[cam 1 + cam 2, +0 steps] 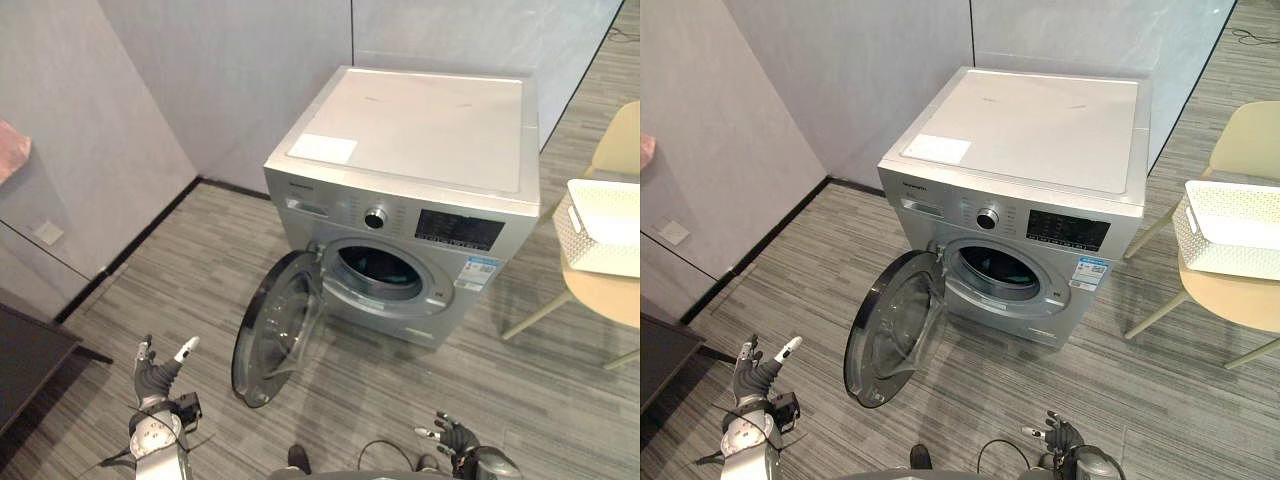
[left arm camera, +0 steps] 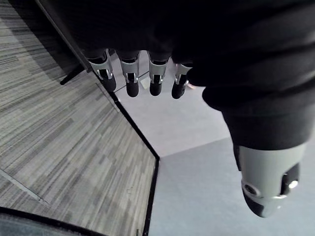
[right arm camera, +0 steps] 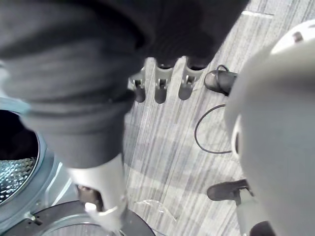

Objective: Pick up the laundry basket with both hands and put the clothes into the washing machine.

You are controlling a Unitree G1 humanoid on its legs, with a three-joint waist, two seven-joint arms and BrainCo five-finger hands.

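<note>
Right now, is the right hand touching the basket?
Apart. The left eye view shows the right hand low and open, while the basket sits on the chair further right, with bare floor between them.

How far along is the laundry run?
Done: the washing machine door stands open, drum exposed. In hand: nothing; the left hand and right hand are open and empty, low over the floor. Left: the basket sits untouched on the chair right of the machine, so lifting it and loading the drum both remain. Clothes inside it cannot be made out.
</note>
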